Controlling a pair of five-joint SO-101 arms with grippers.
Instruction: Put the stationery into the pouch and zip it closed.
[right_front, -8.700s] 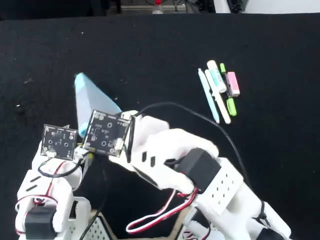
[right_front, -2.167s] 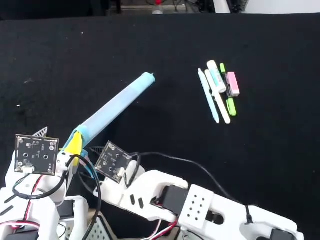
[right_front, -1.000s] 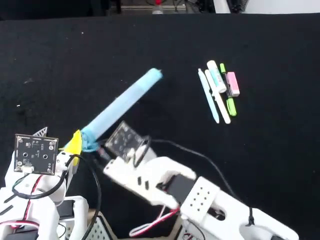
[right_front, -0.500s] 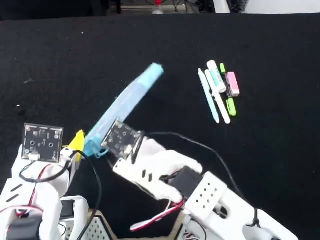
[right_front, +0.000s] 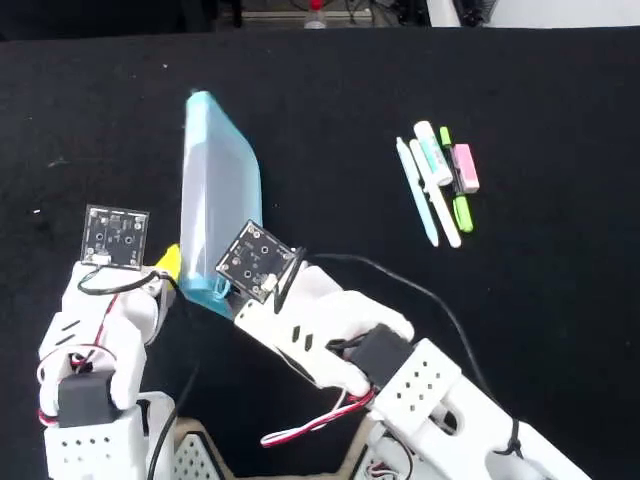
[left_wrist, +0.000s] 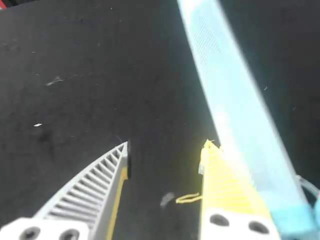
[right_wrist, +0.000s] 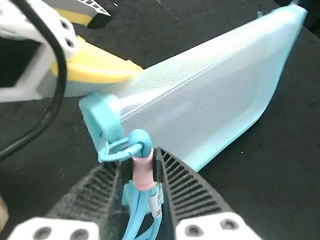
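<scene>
The light blue pouch (right_front: 218, 195) is held up at its near end over the black table, left of centre, its long side running away from the arms. My right gripper (right_wrist: 142, 167) is shut on the pink zipper pull (right_wrist: 143, 172) with its blue loop, at the pouch's (right_wrist: 210, 100) near end. My left gripper (left_wrist: 167, 150) is open with nothing between its fingers. Its yellow finger (left_wrist: 225, 185) lies against the side of the pouch (left_wrist: 235, 110), close to the same near end. The stationery (right_front: 440, 180), several pens and markers with a pink eraser (right_front: 466, 168), lies in a bundle at the right.
The table is a black cloth (right_front: 520, 320) with open room between the pouch and the stationery. The right arm's white body and cable (right_front: 380, 350) stretch across the front centre. The left arm's body (right_front: 95, 340) stands at the front left.
The pouch has swung from pointing far-right to pointing straight away, and now looks flatter and wider. The right gripper stayed on its near end, and the left arm moved forward beside it.
</scene>
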